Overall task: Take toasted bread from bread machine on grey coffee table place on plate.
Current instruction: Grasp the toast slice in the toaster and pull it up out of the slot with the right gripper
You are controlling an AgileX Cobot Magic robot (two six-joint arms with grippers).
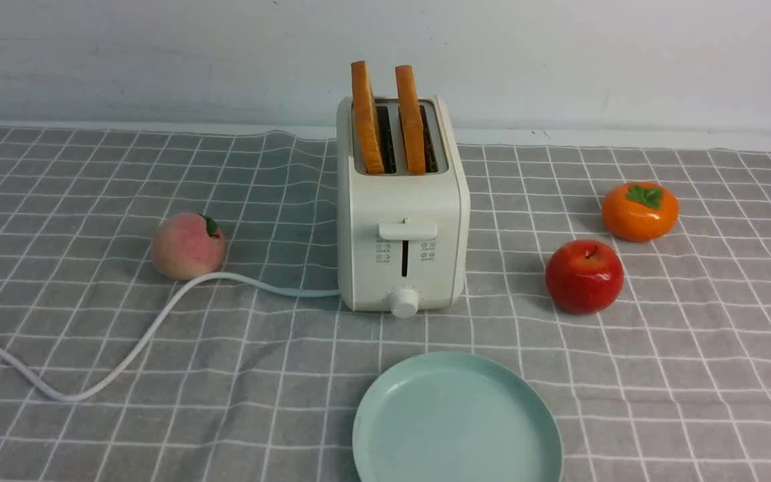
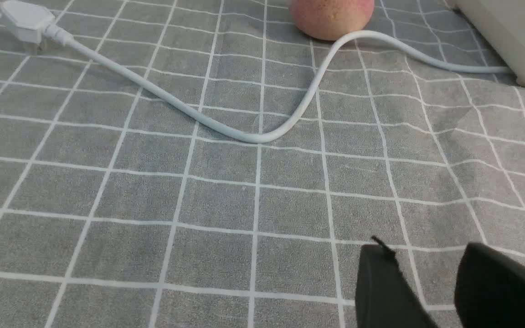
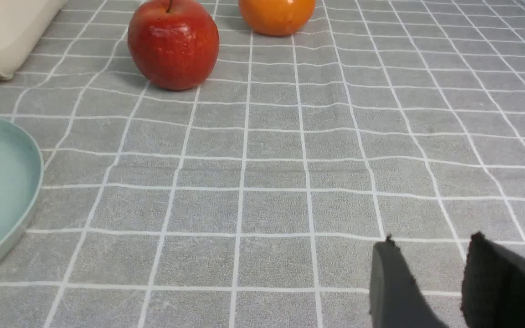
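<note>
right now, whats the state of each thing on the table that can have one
golden-brown crusted toast slices: upright in the slots, sticking out the top
boxy cream-white toaster: standing, lever up
white power cord: unplugged, loosely curved
round mint-green plate: lying flat, bare
black left claw: open, holding nothing
black right claw: open, holding nothing

— Can we read any words or numbers anywhere?
— No, none that we can make out. On the toaster's [image 1: 403,201] front we see tiny grey icons [image 1: 427,251] with small marks under them — both sides of the lever slot [image 1: 404,258] — too small for us to read.
</note>
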